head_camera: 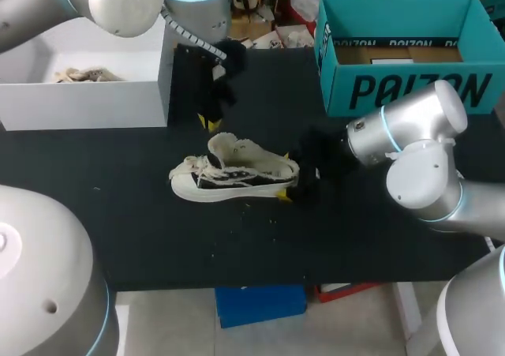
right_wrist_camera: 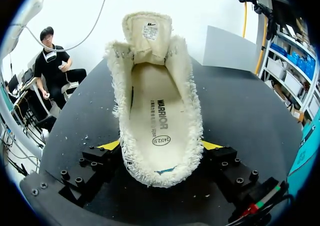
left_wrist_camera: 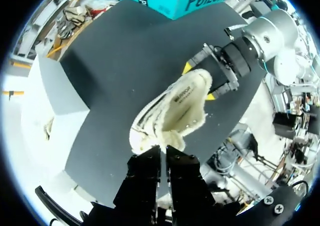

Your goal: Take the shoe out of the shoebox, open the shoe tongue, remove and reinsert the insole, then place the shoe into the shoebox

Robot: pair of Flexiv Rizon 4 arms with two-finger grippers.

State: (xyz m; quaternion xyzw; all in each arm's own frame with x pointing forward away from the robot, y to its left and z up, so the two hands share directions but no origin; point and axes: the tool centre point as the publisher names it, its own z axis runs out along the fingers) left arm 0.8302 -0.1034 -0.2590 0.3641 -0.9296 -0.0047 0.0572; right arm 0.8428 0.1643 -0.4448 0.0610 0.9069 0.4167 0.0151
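Shoe (head_camera: 233, 176) lying on its sole at the centre of the black table (head_camera: 142, 237), toe toward the frame's left. The right gripper (head_camera: 286, 177) is spread wide and clamps the heel from both sides. The left gripper (head_camera: 210, 121), fingers drawn together and holding nothing, hangs just above the raised tongue (right_wrist_camera: 147, 30). The teal shoebox (head_camera: 410, 88) stands open at upper right, and a white box (head_camera: 87, 103) at upper left.

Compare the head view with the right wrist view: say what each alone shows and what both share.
Only the head view: the teal shoebox's open inside, and a beige item in the white box. Only the right wrist view: the insole lying inside the shoe, under the raised tongue. Both: the shoe on the black table, its heel gripped by the right claw.
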